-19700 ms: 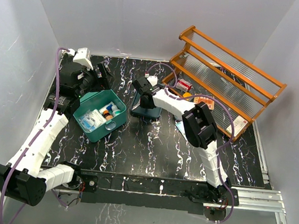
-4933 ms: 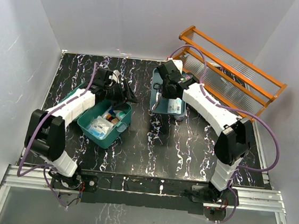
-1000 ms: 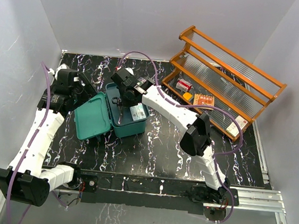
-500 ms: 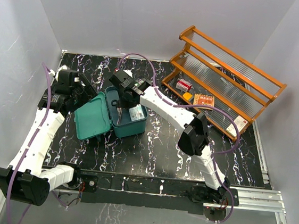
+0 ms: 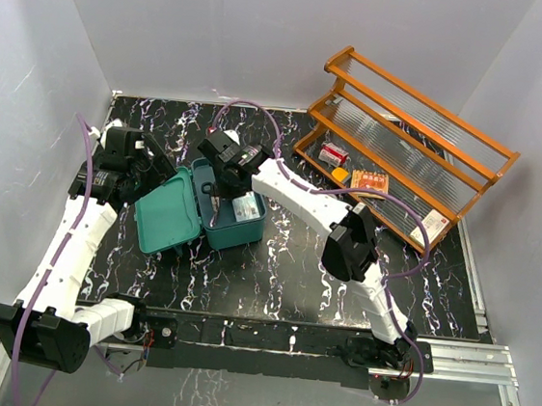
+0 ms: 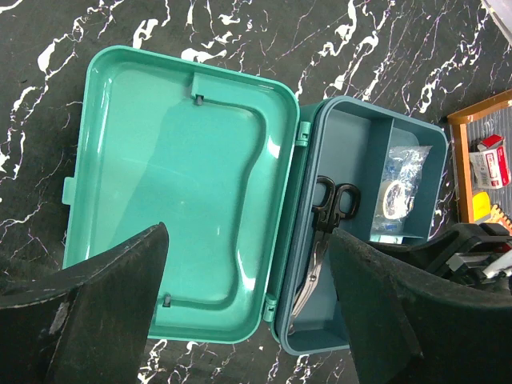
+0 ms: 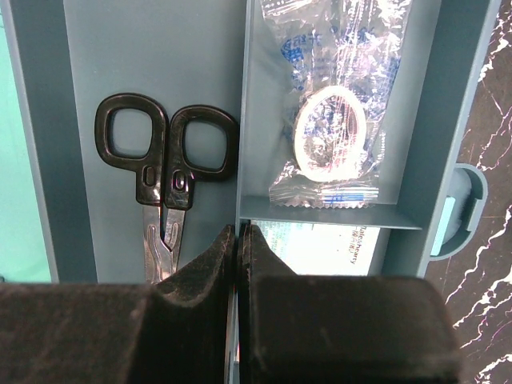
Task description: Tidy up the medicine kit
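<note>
The medicine kit [image 5: 168, 216] is a teal box with its lid [image 6: 176, 192] swung open flat to the left. In its base sits a bluish compartmented insert tray [image 6: 352, 344]. Black-handled scissors [image 7: 164, 184] lie in the tray's long slot. A clear packet with a white tape roll [image 7: 336, 136] and a white printed box [image 7: 320, 248] fill the smaller compartments. My right gripper [image 7: 238, 234] is shut on the thin divider wall of the tray, seen from above over the tray [image 5: 218, 180]. My left gripper [image 6: 248, 320] hovers above the kit, wide open and holding nothing.
An orange wooden rack [image 5: 408, 140] stands at the back right. On its lower shelf are a red-and-white box [image 5: 332, 154], a small yellow item [image 5: 340, 173] and an orange packet [image 5: 370, 181]. White walls close in the black marbled table [image 5: 272, 281].
The right wrist has moved left and up with the tray, which has gone from the table into the kit's base. The left arm has moved across and down, its jaws wide.
</note>
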{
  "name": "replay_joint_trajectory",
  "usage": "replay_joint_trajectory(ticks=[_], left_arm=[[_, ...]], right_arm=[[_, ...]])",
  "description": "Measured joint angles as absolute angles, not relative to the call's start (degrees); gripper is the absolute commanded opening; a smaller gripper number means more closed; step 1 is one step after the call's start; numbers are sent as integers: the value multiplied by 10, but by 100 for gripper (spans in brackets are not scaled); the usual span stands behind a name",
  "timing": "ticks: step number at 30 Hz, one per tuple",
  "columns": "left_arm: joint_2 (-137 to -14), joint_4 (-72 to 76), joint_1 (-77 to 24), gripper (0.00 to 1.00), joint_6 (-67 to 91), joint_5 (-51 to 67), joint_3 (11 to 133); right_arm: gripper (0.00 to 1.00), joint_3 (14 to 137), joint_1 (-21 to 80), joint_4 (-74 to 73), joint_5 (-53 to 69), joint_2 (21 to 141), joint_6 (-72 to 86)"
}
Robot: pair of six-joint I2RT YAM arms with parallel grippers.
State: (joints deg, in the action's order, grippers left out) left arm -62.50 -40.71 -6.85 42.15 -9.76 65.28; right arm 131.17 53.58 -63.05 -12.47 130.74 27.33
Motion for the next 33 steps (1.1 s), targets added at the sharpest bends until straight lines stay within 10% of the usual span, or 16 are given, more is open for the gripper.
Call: replay_joint_trajectory(ticks=[10, 17, 33], left_arm=[[-625, -408, -69, 83, 422, -99, 653], [-636, -409, -67, 98, 420, -99, 653], [-671, -392, 6, 99, 358, -64, 653]], right_arm=[[0, 1286, 538, -609, -140, 1307, 270], [22, 1289, 538, -609, -140, 1306, 269], [50, 1210, 498, -517, -104, 1165, 275]])
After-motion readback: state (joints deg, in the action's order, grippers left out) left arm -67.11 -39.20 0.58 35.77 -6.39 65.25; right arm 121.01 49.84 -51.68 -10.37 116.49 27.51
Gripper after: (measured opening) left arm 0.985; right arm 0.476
